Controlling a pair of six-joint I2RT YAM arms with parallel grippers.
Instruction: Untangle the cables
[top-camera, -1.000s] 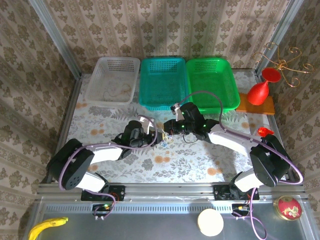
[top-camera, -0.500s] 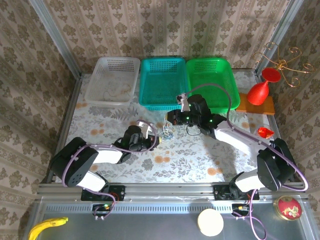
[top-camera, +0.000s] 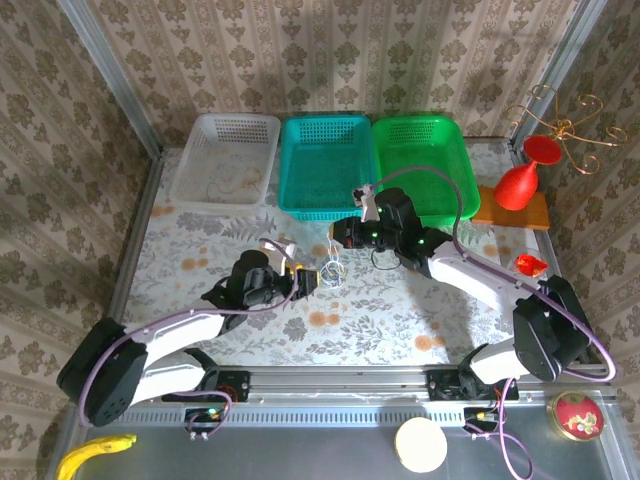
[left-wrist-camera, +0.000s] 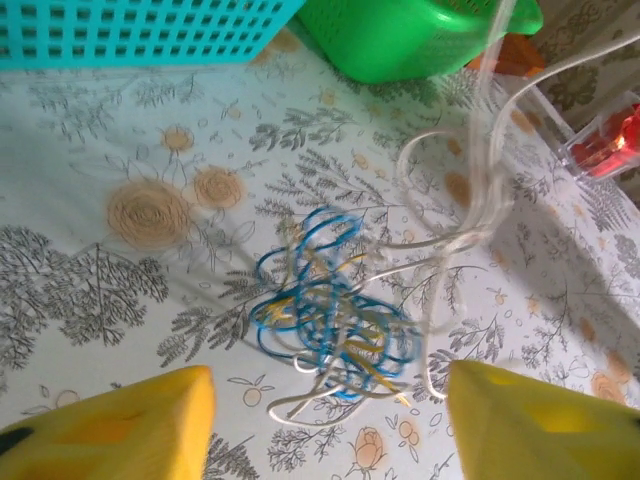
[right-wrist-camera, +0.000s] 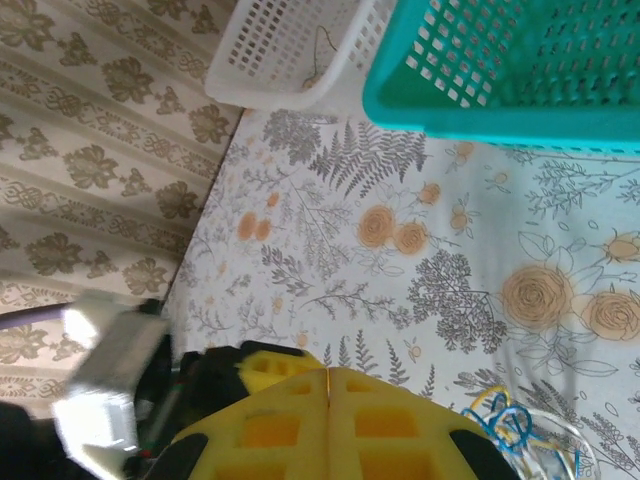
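the bunch of thin flexible cables (left-wrist-camera: 335, 325) is lying on the floral-printed table cover (left-wrist-camera: 150, 120), in the lower middle of the left wrist view. it is showing as a loose knot of blue loops with tan-yellow strands threading through them and whitish cords curling around the outside. in the top view the bunch (top-camera: 330, 270) is sitting at mid-frame, between the two claws and below the teal plastic mesh basket (top-camera: 290, 165).

the left arm is reaching in from the lower left of the top view, stretching low across the table, with the left gripper (top-camera: 308, 278) stopping just left of the bunch. its yellow fingertips (left-wrist-camera: 120, 425) are standing wide apart at the bottom corners of the left wrist view, gripping nothing, with the knot lying just above the gap between them.

the right arm is coming in from the lower right of the top view and bending toward the centre, with the right gripper (top-camera: 338, 238) hanging just above the bunch. its yellow pads (right-wrist-camera: 270, 430) are pressing flat together; whether a strand is pinched in the seam cannot be told. a bit of blue and white cable is peeking in at the lower right of the right wrist view.

the knot itself is looking roughly round. the whitish cords are running out of it toward the upper right of the left wrist view, rising off the table and passing in front of the green plastic basket (left-wrist-camera: 400, 40), so the long run is slanting from lower centre to upper right.
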